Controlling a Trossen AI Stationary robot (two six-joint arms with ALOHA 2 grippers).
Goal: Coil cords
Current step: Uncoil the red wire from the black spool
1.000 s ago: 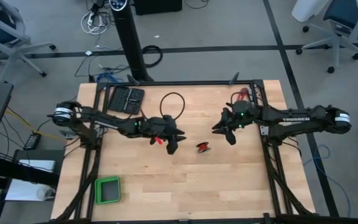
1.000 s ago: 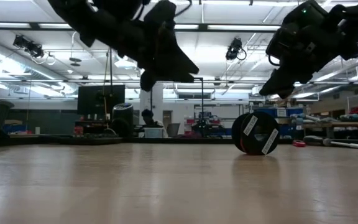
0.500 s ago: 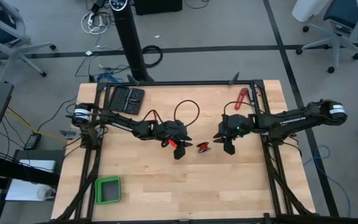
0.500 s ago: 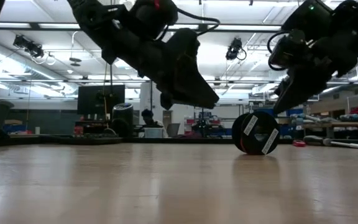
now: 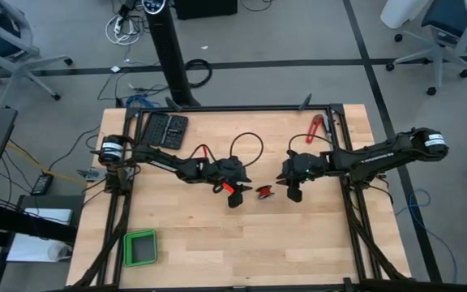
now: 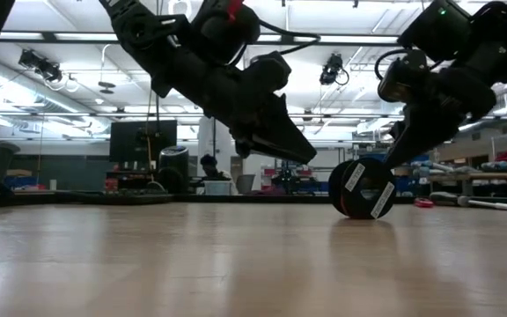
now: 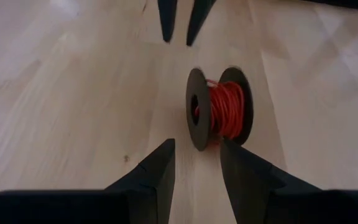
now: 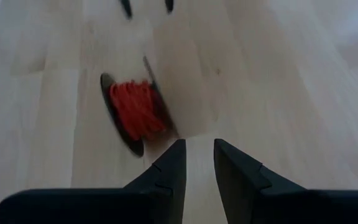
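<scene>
Landmark: the spool [image 5: 264,192], a small black-flanged reel wound with red cord [image 7: 224,111], stood on its rims near the middle of the desk [image 5: 298,243].
Left claw [image 5: 235,197]: hovered just beside the spool on the left arm's side, fingers parted by a narrow gap, nothing between them.
Right claw [image 5: 293,193]: hung just beside the spool on the opposite side, fingers likewise a little apart and empty.
Spacing: both claws stood clear of the reel, neither touching it.
Black cable [image 5: 246,142]: arched in the air from the left arm, farther from the spool.
Red-handled tool [image 5: 314,128]: lay well beyond the spool, by the desk's far edge.
Risk: the reel rested on round rims, so a one-sided nudge would likely roll it away.
Risk: the finger gaps looked narrower than the flanges, so closing in might knock it flat.
Risk: two claws converging might collide.
</scene>
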